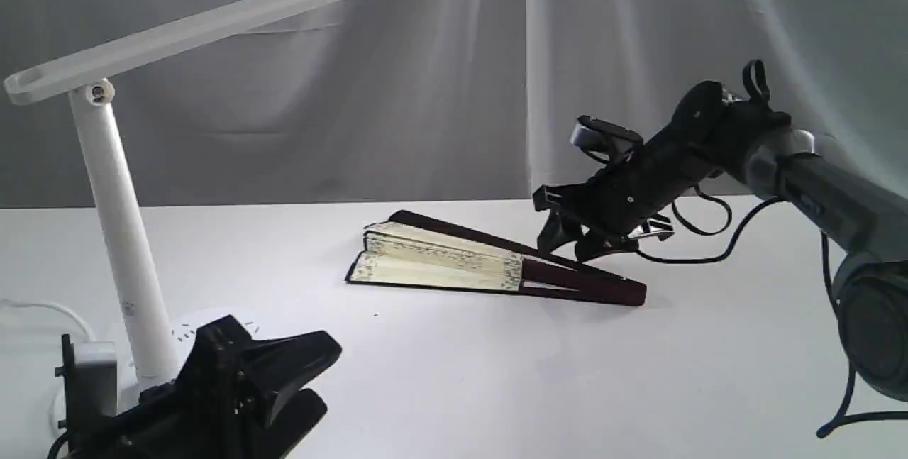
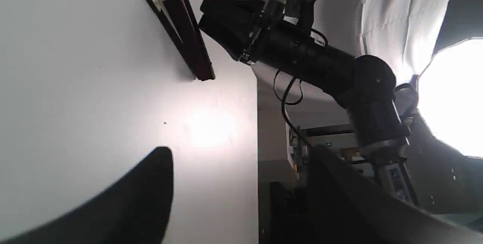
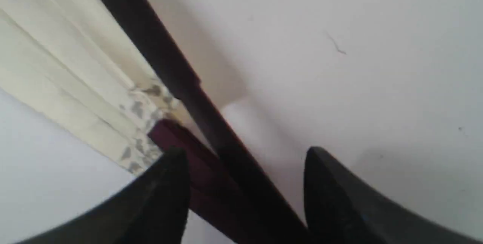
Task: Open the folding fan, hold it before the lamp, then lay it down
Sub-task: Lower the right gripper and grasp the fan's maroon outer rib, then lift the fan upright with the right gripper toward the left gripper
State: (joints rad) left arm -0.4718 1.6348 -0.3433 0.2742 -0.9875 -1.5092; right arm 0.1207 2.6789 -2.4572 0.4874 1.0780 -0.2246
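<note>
White tabletop (image 1: 496, 374): folding fan (image 1: 440, 264) barely spread, right gripper (image 1: 567, 245) parted and empty astride its ribs; an off-centre pinch may skid it.

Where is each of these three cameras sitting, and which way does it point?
Exterior view: seemingly low, by the table, facing the curtain; shows the lamp, folding fan, left gripper and right gripper at the fan's ribs.
Left wrist view: behind the left gripper, looking past its open fingers across the table towards the right gripper.
Right wrist view: behind the right gripper, looking down between its open fingers at the fan's ribs.
Shared: every view shows the fan; exterior and left wrist both show the right gripper.
</note>
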